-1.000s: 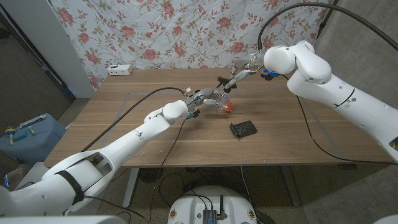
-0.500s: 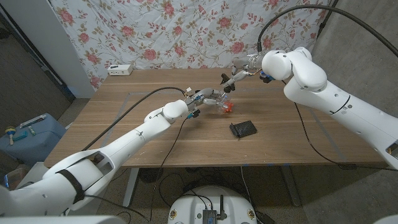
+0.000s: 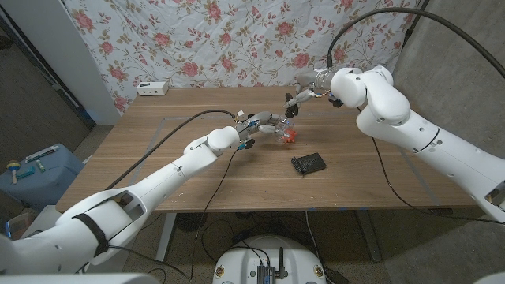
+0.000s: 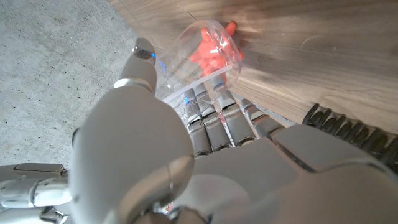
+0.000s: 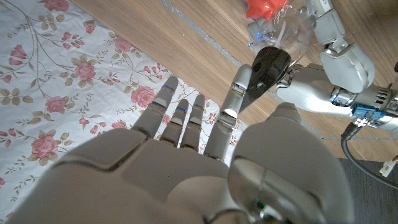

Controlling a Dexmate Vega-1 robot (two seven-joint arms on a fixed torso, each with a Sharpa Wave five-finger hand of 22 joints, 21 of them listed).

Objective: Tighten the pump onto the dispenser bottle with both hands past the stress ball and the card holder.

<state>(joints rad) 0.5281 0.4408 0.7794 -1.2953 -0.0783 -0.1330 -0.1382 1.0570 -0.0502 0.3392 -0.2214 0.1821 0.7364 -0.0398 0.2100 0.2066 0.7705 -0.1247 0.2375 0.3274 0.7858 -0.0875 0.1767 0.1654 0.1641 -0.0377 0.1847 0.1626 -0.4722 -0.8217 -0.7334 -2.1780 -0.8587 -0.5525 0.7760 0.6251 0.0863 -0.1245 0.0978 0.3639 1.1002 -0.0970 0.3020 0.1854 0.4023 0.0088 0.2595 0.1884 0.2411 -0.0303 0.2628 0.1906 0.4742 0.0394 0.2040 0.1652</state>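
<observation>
the dispenser bottle [image 3: 278,126] is a clear plastic container held off the middle of the wooden tabletop [image 3: 205,185] by the left hand [image 3: 260,124], whose fingers [image 4: 214,115] wrap its transparent body in the left wrist view. through the bottle's clear wall that view shows an orange-red shape, which seems to be the stress ball [image 3: 289,136] lying on the wood just behind the bottle and not something inside it; whether the bottle holds any liquid cannot be told. the black pump [image 5: 268,70] sits at the bottle's neck, and in the right wrist view the right hand [image 3: 300,95] pinches it between the thumb [image 5: 240,84] and a fingertip while its other fingers are spread and straight. in the head view the two hands meet over the tabletop's far middle, the right arm coming in from the far right and the left arm reaching up from the near left. the black card holder [image 3: 308,163] lies on the tabletop nearer the robot, apart from the bottle and the ball. a white box [image 3: 152,88] sits at the tabletop's far left edge, in front of a floral cloth [image 3: 237,39] hung behind.
</observation>
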